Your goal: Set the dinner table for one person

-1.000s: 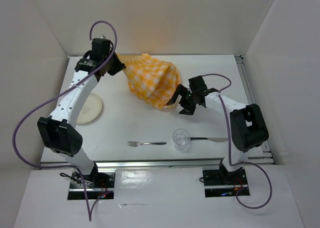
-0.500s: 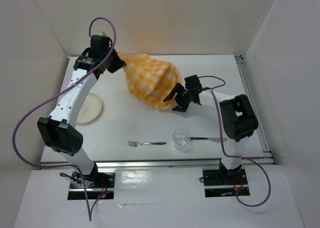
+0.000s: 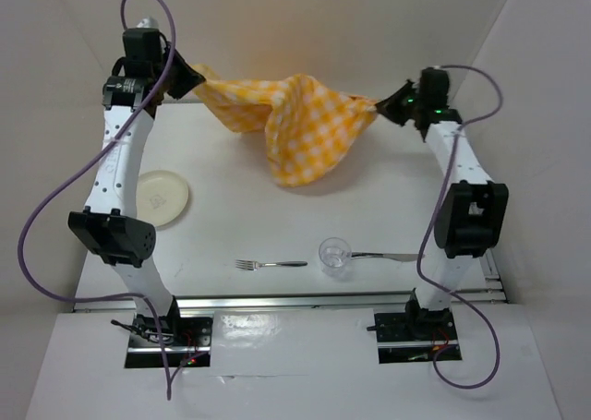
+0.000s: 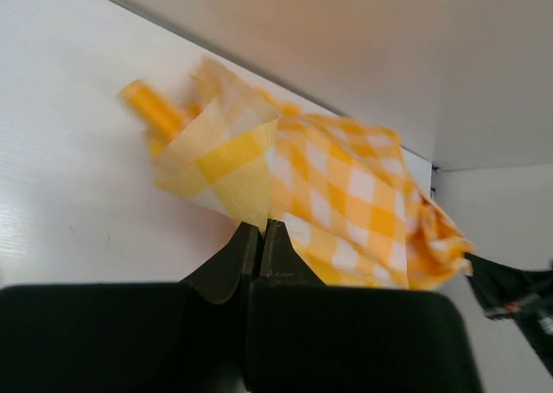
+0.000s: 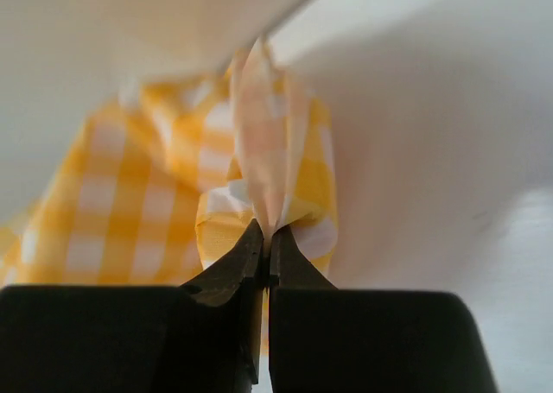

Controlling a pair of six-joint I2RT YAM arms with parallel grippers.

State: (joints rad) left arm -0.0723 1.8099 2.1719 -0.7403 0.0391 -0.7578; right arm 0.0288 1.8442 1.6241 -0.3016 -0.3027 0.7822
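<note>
A yellow-and-white checked cloth [image 3: 295,125] hangs above the far part of the dinner table [image 3: 277,226], stretched between both arms and sagging in the middle. My left gripper [image 3: 189,77] is shut on its left corner, the cloth [image 4: 337,194] bunching past the fingertips [image 4: 246,233]. At the far right my right gripper [image 3: 386,109] is shut on the other corner; there the cloth [image 5: 259,151] rises from between the closed jaws. A round cream plate [image 3: 162,198] lies at the left. A fork [image 3: 270,264], a clear glass [image 3: 334,253] and a knife [image 3: 386,256] lie in a row near the front.
White walls [image 3: 517,115] enclose the table on three sides. A metal rail [image 3: 295,299] runs along the near edge, with both arm bases [image 3: 166,332] in front of it. Purple cables [image 3: 42,226] loop off each arm.
My right gripper closed on the cloth's right corner and lifted it up and to the far right. The left gripper rose and moved left, spreading the cloth out in the air.
</note>
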